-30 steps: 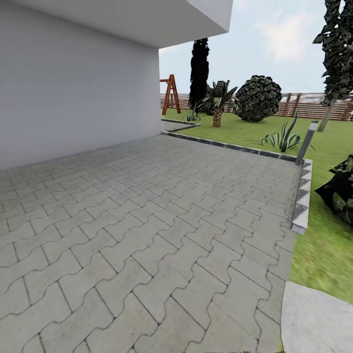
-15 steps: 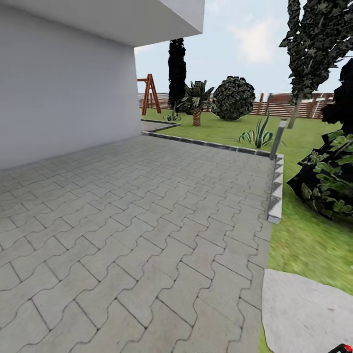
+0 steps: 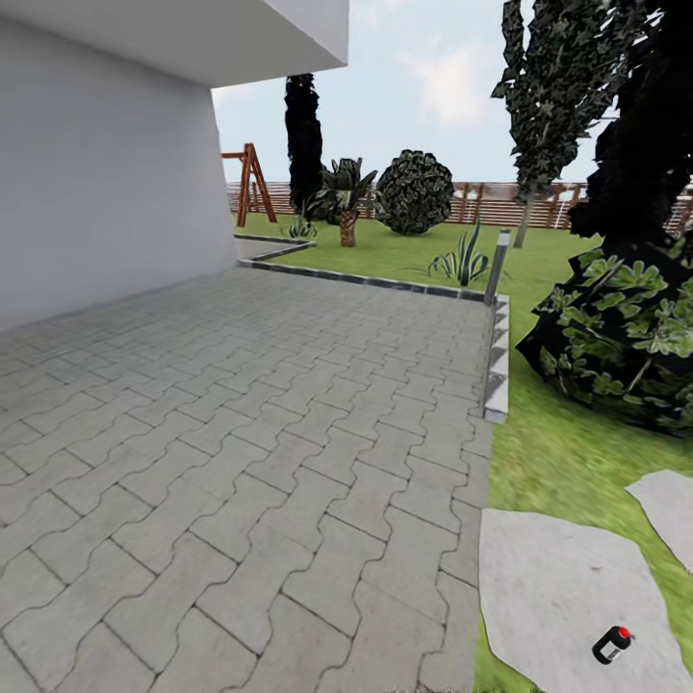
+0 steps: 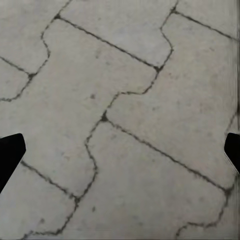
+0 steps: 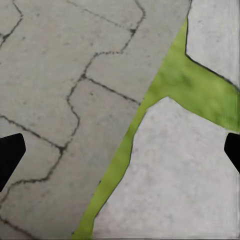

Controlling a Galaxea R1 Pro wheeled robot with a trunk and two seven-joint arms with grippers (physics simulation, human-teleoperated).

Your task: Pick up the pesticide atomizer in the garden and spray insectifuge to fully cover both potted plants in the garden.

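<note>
The pesticide atomizer (image 3: 611, 643), a small dark bottle with a red top, stands upright on a flat grey stepping stone (image 3: 558, 587) at the lower right of the head view. The garden lawn (image 3: 577, 452) stretches to the right of the paved yard. The potted plants are out of view. In the left wrist view my left gripper (image 4: 120, 155) is open over paving blocks, its dark fingertips (image 4: 10, 155) far apart. My right gripper (image 5: 120, 155) is also open, above the seam of grass between the paving and a stone slab.
A white house wall (image 3: 96, 192) stands at the left. A raised kerb (image 3: 496, 371) and a short post (image 3: 497, 265) edge the paving (image 3: 269, 433). A big dark bush (image 3: 616, 337) and trees stand at the right, with a fence (image 3: 500, 202) and a swing frame (image 3: 248, 178) far back.
The head camera has turned to the right, so the whole scene has slid left. The atomizer has come into full view on its stepping stone at the lower right.
</note>
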